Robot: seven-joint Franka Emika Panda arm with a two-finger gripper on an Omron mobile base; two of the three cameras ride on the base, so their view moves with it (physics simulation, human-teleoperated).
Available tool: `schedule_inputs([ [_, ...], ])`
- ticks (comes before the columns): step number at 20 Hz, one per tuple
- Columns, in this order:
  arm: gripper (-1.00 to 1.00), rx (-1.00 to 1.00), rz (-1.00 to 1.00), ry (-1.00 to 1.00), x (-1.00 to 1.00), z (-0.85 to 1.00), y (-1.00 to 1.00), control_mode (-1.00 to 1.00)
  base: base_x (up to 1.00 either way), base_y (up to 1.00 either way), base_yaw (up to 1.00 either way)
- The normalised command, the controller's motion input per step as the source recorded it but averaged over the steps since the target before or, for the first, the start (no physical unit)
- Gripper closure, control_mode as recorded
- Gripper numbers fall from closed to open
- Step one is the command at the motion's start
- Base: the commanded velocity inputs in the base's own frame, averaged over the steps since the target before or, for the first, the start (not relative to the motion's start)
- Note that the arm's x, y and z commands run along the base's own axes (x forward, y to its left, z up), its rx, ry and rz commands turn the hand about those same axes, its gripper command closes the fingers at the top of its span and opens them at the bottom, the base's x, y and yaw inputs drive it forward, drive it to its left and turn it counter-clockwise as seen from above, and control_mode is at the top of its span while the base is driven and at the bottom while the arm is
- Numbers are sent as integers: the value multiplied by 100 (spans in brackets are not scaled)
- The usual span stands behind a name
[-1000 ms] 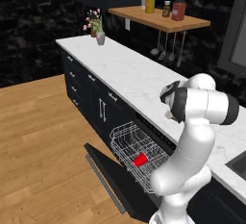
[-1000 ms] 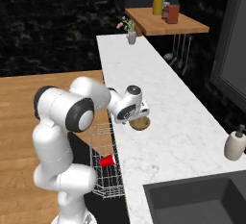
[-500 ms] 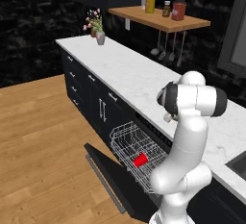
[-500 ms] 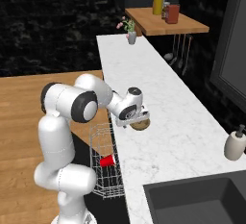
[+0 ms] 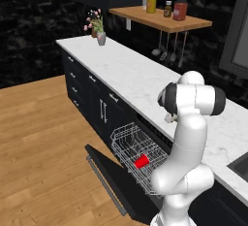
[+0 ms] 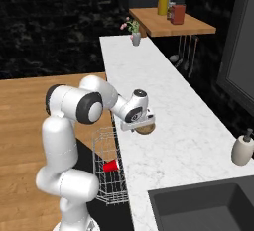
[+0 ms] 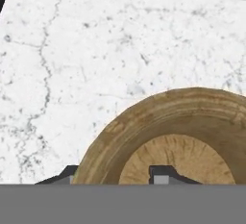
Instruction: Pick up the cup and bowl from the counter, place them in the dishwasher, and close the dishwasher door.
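While the arm arches over at the left in the right base view:
Gripper (image 6: 140,125): down on the bowl (image 6: 146,128); in the hand view one fingertip (image 7: 161,175) sits inside the bowl and the other outside its rim, straddling the wall; whether they pinch it, I cannot tell.
Bowl: on the counter (image 6: 168,96), near its front edge.
Cup (image 5: 141,161): lying in the rack (image 5: 127,145), lower centre of the left base view.
Dishwasher door (image 5: 114,179): dropped open.

A wooden wall shelf (image 5: 167,22) carries a yellow canister (image 5: 152,3) and a red jar (image 5: 180,11), utensils (image 5: 167,50) hanging beneath. A flower vase (image 5: 100,37) stands at the far end; a soap dispenser (image 6: 242,149) sits near the sink (image 6: 198,209).
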Motion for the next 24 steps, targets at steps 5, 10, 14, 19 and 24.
schedule_inputs([
  [5,100,1,0,0,-9,1,0,-100,0,0,0],
  [10,100,9,-9,10,-90,60,9,-100,0,0,0],
  [14,100,4,-9,16,-98,97,55,-100,0,0,0],
  [19,100,3,-5,15,-95,98,92,-100,0,0,0],
  [24,100,4,-3,23,-91,54,100,-100,0,0,0],
])
